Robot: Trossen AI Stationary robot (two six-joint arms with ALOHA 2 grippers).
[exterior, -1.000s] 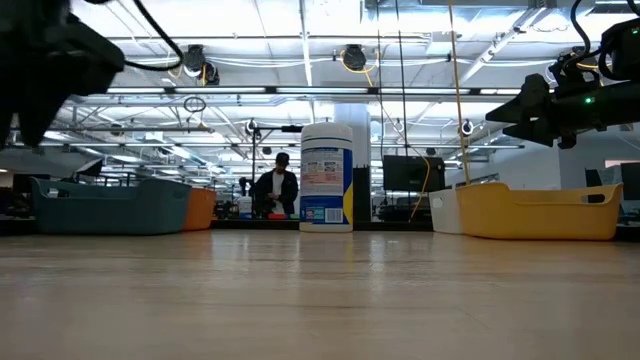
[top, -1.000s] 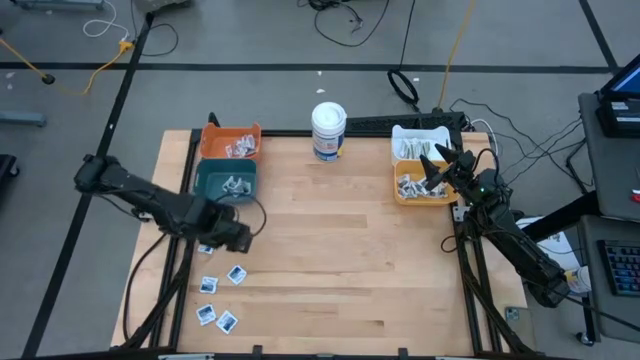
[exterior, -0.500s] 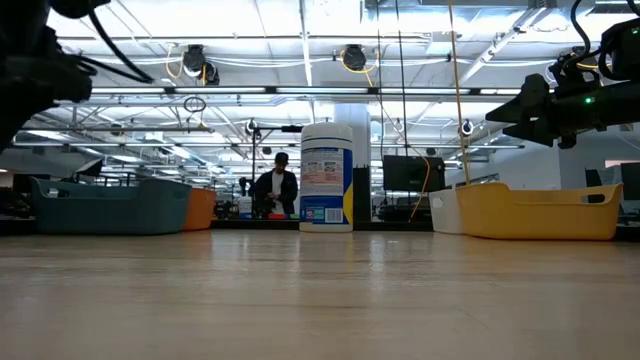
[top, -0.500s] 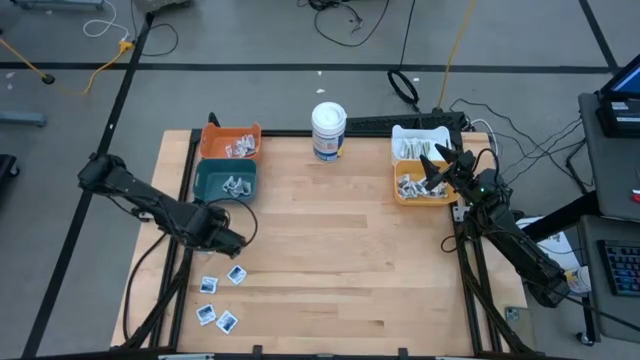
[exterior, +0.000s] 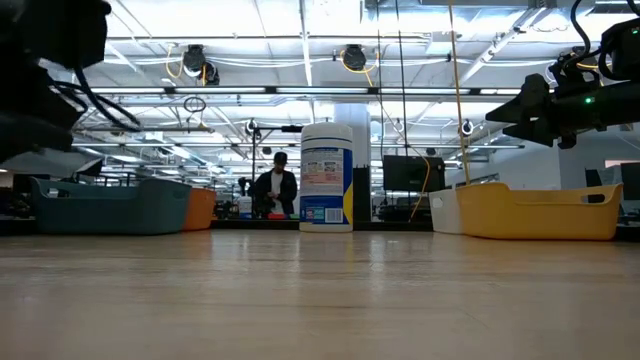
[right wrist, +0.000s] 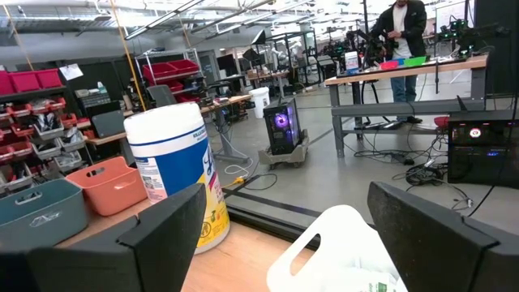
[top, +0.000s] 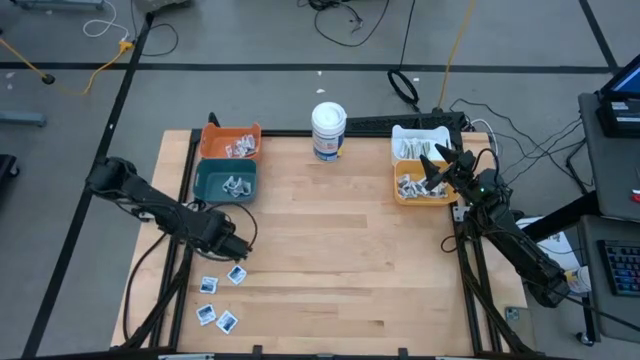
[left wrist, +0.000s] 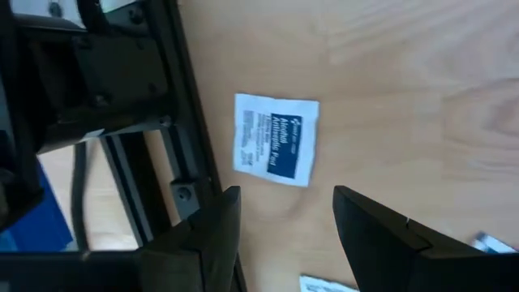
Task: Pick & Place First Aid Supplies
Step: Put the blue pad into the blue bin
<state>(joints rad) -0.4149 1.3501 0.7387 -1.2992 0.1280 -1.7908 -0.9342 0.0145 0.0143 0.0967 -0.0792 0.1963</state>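
Pretty clearly a big open robotics lab or workshop. Exposed ceiling trusses [exterior: 300, 95] with strip lights, concrete floor [top: 300, 40] with cables [top: 340, 20] trailing everywhere. Shelves of red parts bins [right wrist: 36, 81], workbenches [right wrist: 405, 77], a desktop PC [right wrist: 282, 128] glowing on a cart, and a person [exterior: 275, 190] standing at a bench way in the back.

Grey floor [top: 250, 40] — cables, red shelf bins [right wrist: 32, 81].

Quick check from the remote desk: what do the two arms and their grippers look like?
Both arms are black, jointed links with black cables looping off them. The left gripper has two broad, matte dark fingers; the right gripper has the same wedge-shaped pair. A small green light glows on the right arm.
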